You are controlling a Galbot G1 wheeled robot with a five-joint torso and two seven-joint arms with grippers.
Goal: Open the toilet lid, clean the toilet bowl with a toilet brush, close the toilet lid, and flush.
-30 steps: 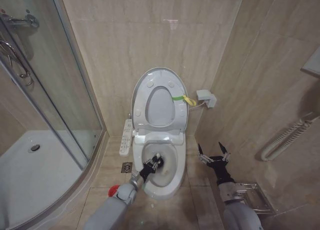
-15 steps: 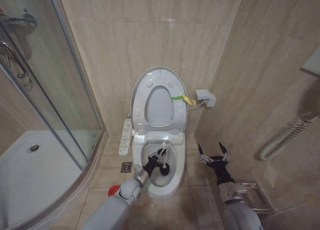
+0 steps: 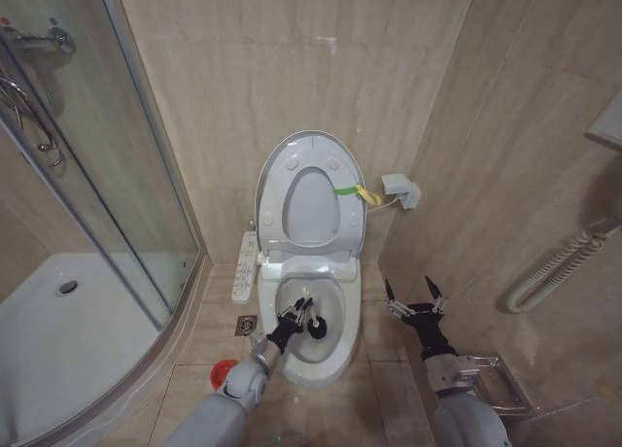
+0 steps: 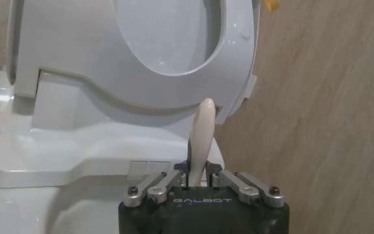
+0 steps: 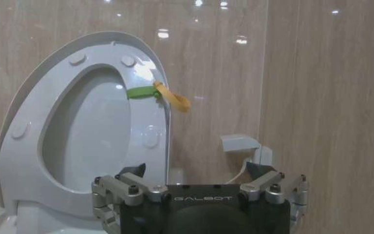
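The toilet lid (image 3: 309,144) stands raised against the wall, with the seat ring up in front of it. Below it the white toilet bowl (image 3: 330,355) lies uncovered. My left gripper (image 3: 291,320) reaches over the bowl's left rim and is shut on the pale handle of the toilet brush (image 3: 314,324), whose dark head hangs inside the bowl. In the left wrist view the toilet brush handle (image 4: 203,131) rises from between the fingers of the left gripper (image 4: 196,178). The red holder (image 3: 222,371) sits on the floor, partly behind my left arm. My right gripper (image 3: 415,303) hovers open to the right of the toilet, facing the lid (image 5: 18,131).
A glass shower enclosure (image 3: 117,175) and its white tray (image 3: 58,330) stand at the left. A long button panel (image 3: 245,266) and a floor drain (image 3: 246,325) lie left of the toilet. A wall box (image 3: 400,189), a white coiled cord and a metal rack (image 3: 496,379) are on the right.
My left gripper has drawn back a little toward the bowl's left rim with the brush, after reaching farther in half a second ago. The right arm has stayed still.
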